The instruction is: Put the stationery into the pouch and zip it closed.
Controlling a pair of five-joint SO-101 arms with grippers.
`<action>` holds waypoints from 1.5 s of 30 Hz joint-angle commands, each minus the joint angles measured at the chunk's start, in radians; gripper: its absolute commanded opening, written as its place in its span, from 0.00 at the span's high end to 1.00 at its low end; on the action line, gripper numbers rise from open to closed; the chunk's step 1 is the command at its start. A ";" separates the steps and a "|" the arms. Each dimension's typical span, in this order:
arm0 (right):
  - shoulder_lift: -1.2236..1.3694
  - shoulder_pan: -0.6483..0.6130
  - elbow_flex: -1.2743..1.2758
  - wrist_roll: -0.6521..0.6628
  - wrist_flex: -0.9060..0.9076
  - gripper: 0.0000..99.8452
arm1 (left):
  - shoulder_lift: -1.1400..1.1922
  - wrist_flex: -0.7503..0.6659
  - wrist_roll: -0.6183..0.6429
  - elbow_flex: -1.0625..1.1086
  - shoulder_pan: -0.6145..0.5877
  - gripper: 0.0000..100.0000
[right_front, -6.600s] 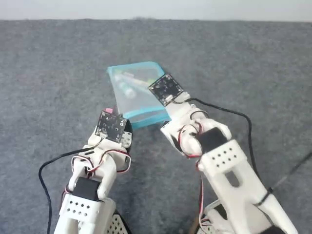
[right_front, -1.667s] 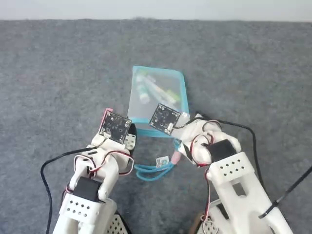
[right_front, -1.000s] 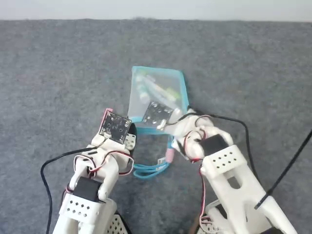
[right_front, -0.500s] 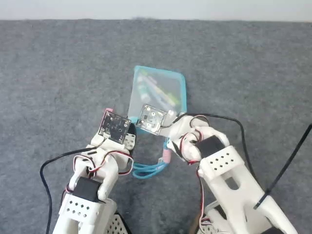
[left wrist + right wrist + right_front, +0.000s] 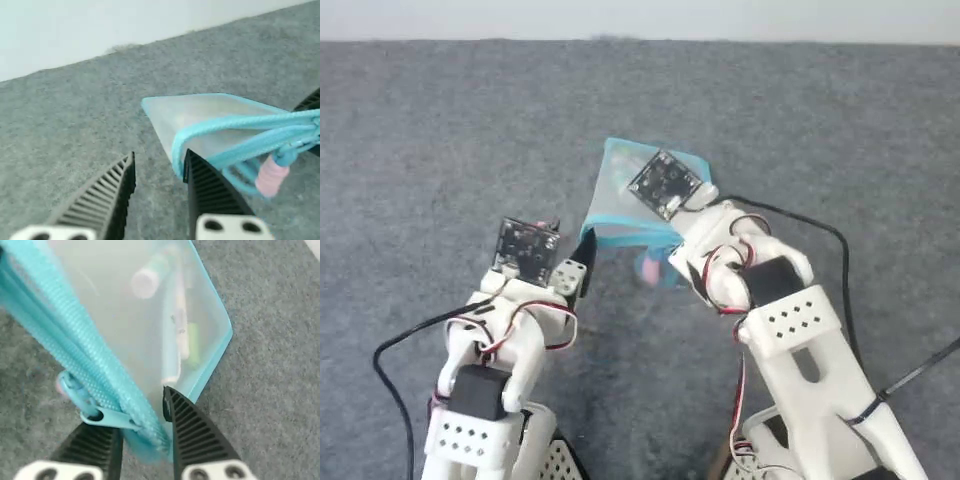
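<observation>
While the right gripper [image 5: 140,420] grips its zipper edge, the pouch [image 5: 620,205] hangs tilted over the grey table [image 5: 430,140], with that edge raised and nearest the two arms.

Item 1, pouch: translucent body with teal trim. Its far corners slope down toward the table.

Item 2, stationery [image 5: 176,330]: inside the pouch, seen through its wall. It includes a long white piece, a white-capped piece beside it and a green piece. All of it lies toward the end of the pouch away from the zipper edge.

Item 3, zipper pull [image 5: 107,416]: teal, on the zipper edge of the pouch, just at the right gripper's fingers. I cannot tell whether the zipper is fully drawn.

Item 4, cord [image 5: 239,182]: teal and looped, it hangs below the zipper edge of the pouch. A pink bead [image 5: 271,176] hangs on it, under the pouch.

Item 5, right gripper: it is over the pouch, with its fingers drawn close together on the zipper edge beside the pull.

Item 6, left gripper [image 5: 157,162]: it is at the near corner of the pouch, on the side away from the right gripper. Its fingers [image 5: 212,195] are partly open and hold nothing. The corner of the pouch lies just at the tip of one finger, not between the two.
</observation>
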 commanded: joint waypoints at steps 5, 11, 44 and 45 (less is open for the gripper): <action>0.147 0.021 -0.184 -0.044 0.041 0.99 | -0.008 0.044 0.017 -0.107 -0.091 0.84; 0.294 0.025 -0.356 -0.114 0.053 0.99 | -0.137 0.150 0.012 -0.137 -0.083 0.84; 0.059 -0.153 -0.279 -0.175 0.251 0.99 | 0.048 -0.072 -0.026 0.024 0.133 0.81; 0.059 -0.153 -0.270 -0.175 0.237 0.99 | 0.048 -0.072 -0.026 0.024 0.133 0.82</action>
